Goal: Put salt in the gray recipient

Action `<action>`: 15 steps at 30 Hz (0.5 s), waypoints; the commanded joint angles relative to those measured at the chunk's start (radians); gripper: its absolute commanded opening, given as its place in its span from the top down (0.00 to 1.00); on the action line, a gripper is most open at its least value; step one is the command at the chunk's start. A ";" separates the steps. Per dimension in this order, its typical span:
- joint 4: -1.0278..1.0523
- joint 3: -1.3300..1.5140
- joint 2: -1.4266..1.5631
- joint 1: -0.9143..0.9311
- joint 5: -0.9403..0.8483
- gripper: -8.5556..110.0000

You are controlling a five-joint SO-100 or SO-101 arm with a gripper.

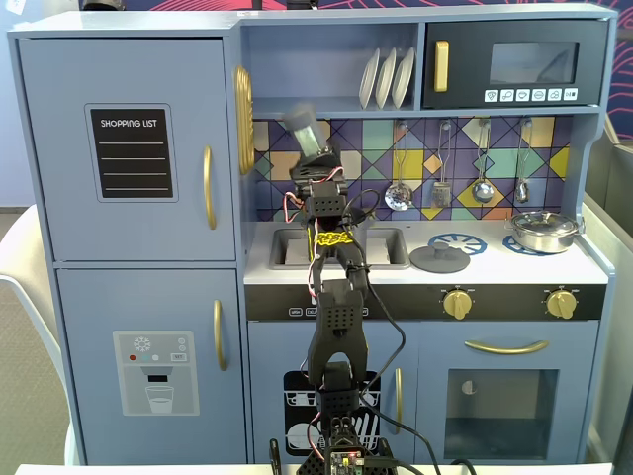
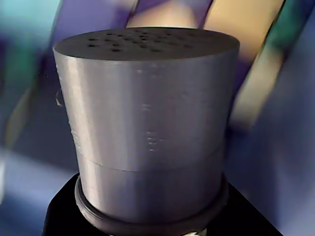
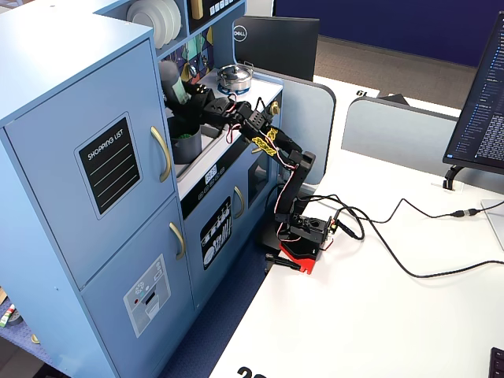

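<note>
My gripper [image 1: 315, 150] is shut on the salt shaker [image 1: 301, 127] and holds it high in front of the tiled back wall, tilted with its cap to the upper left and motion-blurred. In another fixed view the shaker [image 3: 172, 83] is in the gripper [image 3: 183, 96], just above the dark-gray pot [image 3: 187, 146] standing in the sink. In the wrist view the shaker's gray perforated cap [image 2: 147, 113] fills the frame, and the black gripper [image 2: 152, 223] clasps it at the bottom edge. In the front fixed view the arm hides the pot.
A shiny steel pan [image 1: 542, 232] sits on the right burner, also seen in the side fixed view [image 3: 235, 77]. A flat gray lid [image 1: 439, 259] lies on the left burner. Utensils [image 1: 399, 193] hang on the wall. A shelf with plates [image 1: 386, 77] is overhead.
</note>
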 commanded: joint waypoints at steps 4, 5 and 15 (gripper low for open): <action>0.002 -0.058 -0.006 -0.041 0.014 0.93; -0.069 -0.049 -0.005 -0.046 0.006 0.93; -0.002 -0.146 -0.051 0.000 -0.038 0.93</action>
